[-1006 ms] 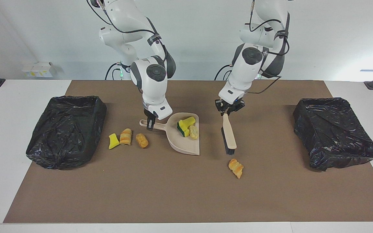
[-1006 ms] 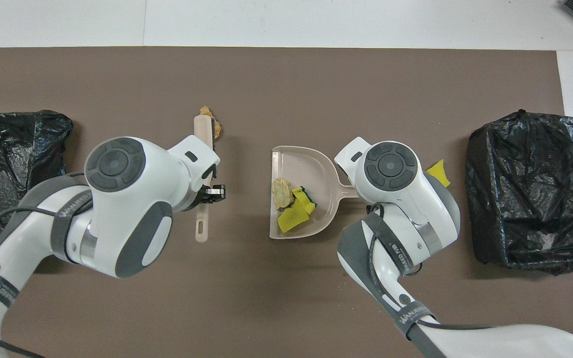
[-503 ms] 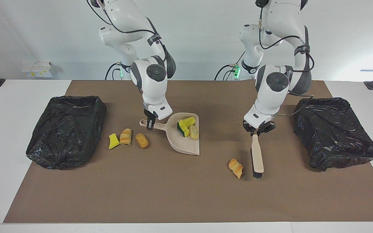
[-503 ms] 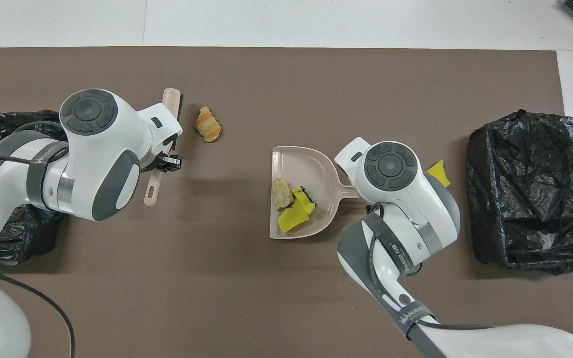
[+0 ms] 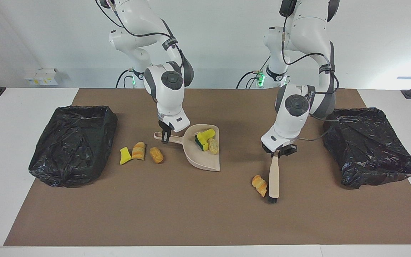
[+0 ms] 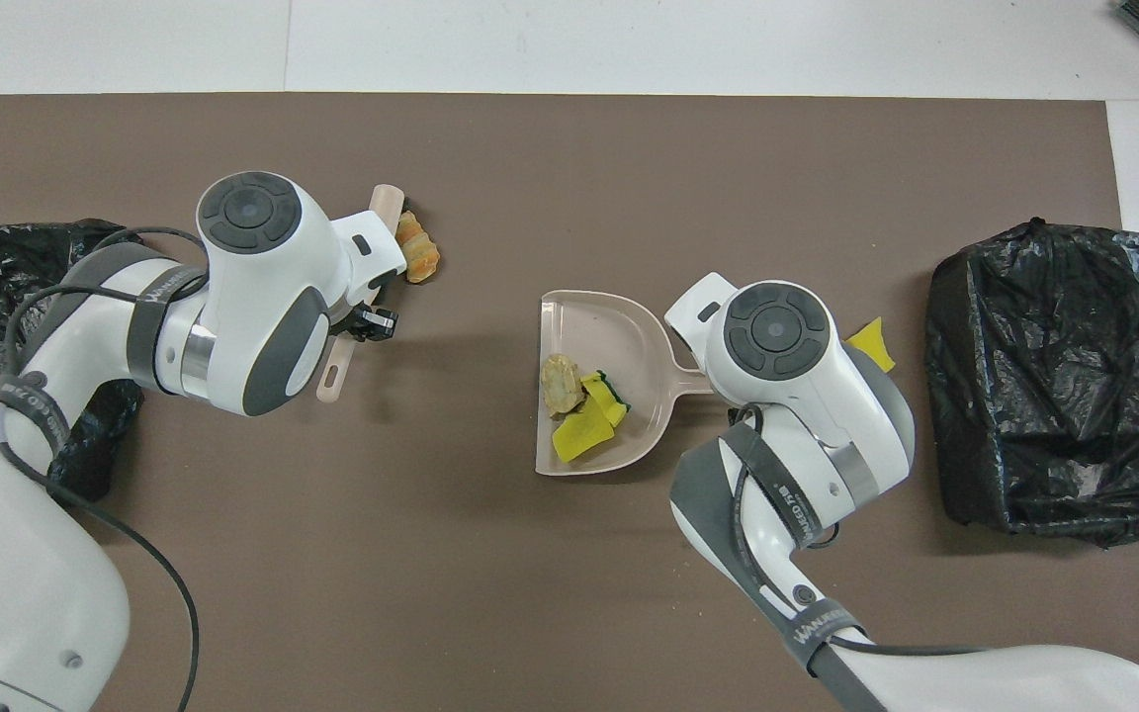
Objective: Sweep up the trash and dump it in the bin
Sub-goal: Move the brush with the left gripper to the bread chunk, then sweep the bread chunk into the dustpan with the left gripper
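The trash lay in three lots. One ridged orange lump (image 5: 259,185) sat on the brown mat (image 5: 191,214), touching or just beside the brush (image 5: 274,178), which the left gripper (image 5: 276,152) held clamped by its handle. Two yellow sponge chunks and a tan lump (image 5: 206,140) were already in the dustpan (image 5: 205,157), whose handle the right gripper (image 5: 165,138) pinched shut. Three more scraps (image 5: 140,152) lay loose between the dustpan and the black bin (image 5: 73,142) at the right arm's end.

The lump by the brush lay farther from the robots than the pan's mouth, so a straight push might well have sent it past the open edge rather than in. Being ridged and rounded, it could also have rolled off the bristles sideways. Tipping the pan early would probably spill its load onto the mat.

From overhead, the left arm's wrist covered most of the brush, and the right arm hid two of the three loose scraps. I couldn't tell whether the bristles actually pressed the lump. The other bin (image 5: 369,146) showed only crumpled liner.
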Motion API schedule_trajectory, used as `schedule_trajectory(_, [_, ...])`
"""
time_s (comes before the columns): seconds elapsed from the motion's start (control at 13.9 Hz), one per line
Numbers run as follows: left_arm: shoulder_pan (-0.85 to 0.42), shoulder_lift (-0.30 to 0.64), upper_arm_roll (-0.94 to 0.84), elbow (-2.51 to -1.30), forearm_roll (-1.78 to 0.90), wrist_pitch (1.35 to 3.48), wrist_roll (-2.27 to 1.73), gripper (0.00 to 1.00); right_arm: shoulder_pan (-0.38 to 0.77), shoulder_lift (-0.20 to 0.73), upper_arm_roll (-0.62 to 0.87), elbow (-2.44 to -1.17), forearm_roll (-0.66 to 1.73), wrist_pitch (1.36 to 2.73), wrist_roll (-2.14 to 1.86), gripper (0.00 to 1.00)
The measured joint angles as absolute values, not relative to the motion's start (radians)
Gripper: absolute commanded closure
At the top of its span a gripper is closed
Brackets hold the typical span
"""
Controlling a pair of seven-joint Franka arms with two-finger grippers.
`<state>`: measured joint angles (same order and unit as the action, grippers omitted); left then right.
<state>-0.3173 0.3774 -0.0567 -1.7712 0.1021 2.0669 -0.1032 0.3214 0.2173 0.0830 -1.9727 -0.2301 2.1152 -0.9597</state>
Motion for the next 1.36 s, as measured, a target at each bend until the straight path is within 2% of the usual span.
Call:
schedule_trajectory(0.43, [-0.478,0.349,-0.067,-1.782,0.093,1.945,-0.226,1.00,0.321,0.217,0.083,-1.973,-0.230,2.115,-0.960,1.00])
schedule_trajectory(0.72, [-0.561,0.286,-0.070,-1.831,-0.058,1.925,-0.260,1.00,0.321,0.217,0.083,-1.974,-0.230,2.115,-0.959,1.00])
schedule_trajectory(1.01, [-0.597,0.219,-0.073,-1.867,-0.180,1.923,-0.274,1.00,0.319,0.218,0.083,-1.976,-0.230,2.115,-0.954,1.00])
schedule_trajectory(1.22, [-0.588,0.193,-0.058,-1.867,-0.196,1.923,-0.312,1.00,0.308,0.218,0.083,-1.976,-0.230,2.115,-0.953,1.00])
schedule_trajectory(1.36, [-0.565,0.139,-0.049,-1.863,-0.198,1.915,-0.334,1.00,0.280,0.215,0.082,-1.973,-0.230,2.115,-0.959,1.00])
